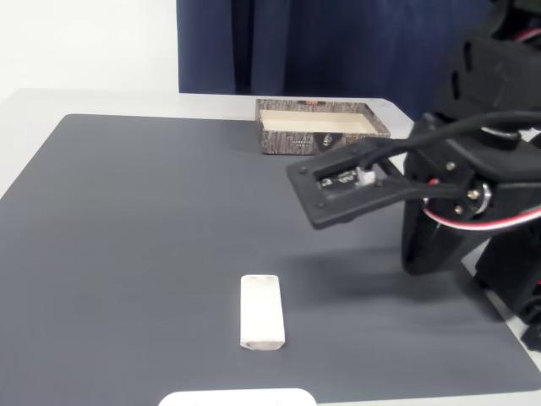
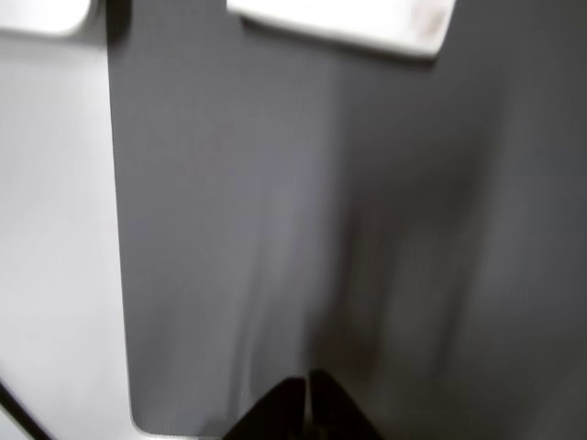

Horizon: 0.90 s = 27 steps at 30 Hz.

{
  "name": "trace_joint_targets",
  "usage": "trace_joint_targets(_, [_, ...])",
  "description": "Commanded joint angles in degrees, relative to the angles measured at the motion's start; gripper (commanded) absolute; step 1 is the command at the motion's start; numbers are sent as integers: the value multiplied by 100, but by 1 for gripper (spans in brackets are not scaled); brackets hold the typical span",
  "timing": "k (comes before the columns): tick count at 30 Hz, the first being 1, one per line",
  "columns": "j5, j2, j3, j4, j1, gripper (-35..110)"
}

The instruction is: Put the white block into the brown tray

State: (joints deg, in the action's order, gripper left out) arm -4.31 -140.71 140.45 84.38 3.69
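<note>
The white block (image 1: pixel 260 310) lies flat on the dark grey mat near the front, long side pointing away from the camera. At the wrist view's top edge the white block (image 2: pixel 344 20) shows as a pale strip. The brown tray (image 1: pixel 283 142) stands at the mat's far edge, its cream inside bare. My black gripper (image 1: pixel 306 194) hovers above the mat between tray and block, right of the block and well apart from it. In the wrist view the gripper (image 2: pixel 307 408) has its two fingertips together with nothing between them.
A wide flat white rounded object (image 1: pixel 237 397) sits at the front edge, also at the wrist view's top left as a white object (image 2: pixel 41 14). The arm's base (image 1: pixel 499 254) stands on the right. A dark blue curtain hangs behind.
</note>
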Motion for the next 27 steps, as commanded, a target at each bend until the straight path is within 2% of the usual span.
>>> trace_joint_targets(1, [-53, 483, -510, -9, 9, 0])
trace_joint_targets(16, [369, 2329, -1749, -976, -149, 0])
trace_joint_targets(22, [1055, 2777, -2021, -1011, -114, 0])
trace_joint_targets(27, [1125, 3006, -2180, -1011, -88, 0])
